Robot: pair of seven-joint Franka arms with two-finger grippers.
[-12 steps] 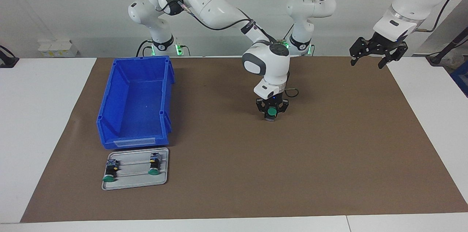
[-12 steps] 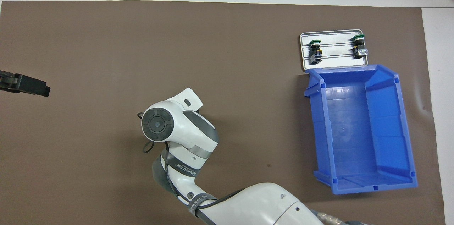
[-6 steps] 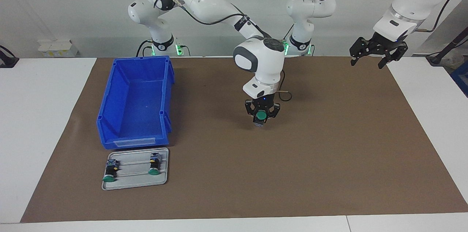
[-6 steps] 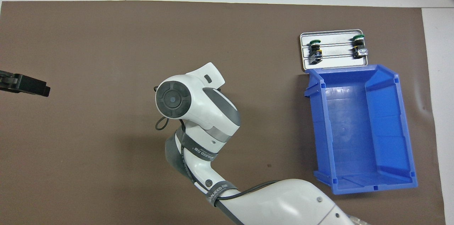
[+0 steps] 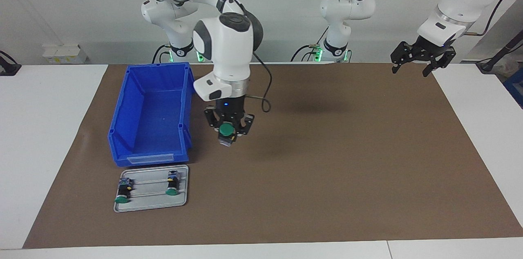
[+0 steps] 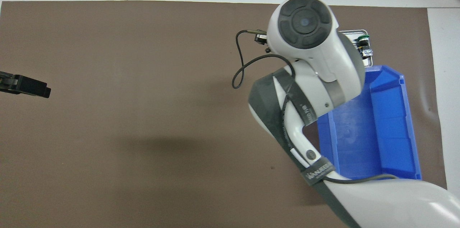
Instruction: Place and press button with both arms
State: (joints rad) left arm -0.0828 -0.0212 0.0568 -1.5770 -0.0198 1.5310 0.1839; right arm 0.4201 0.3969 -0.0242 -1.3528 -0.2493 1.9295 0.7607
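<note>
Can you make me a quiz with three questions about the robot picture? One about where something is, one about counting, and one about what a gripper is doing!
1. Where is the tray?
A. in front of the bin
B. inside the bin
C. under the left gripper

2. How many buttons lie on the tray?
A. none
B. two
C. four

3. What is the right gripper doing?
A. hanging open and empty
B. resting in the bin
C. holding a button

Answers:
1 A, the tray lies on the mat just off the bin's low front wall.
2 B, two green-capped buttons lie on its rails.
3 C, a green cap shows between its fingers, up over the mat beside the bin.
</note>
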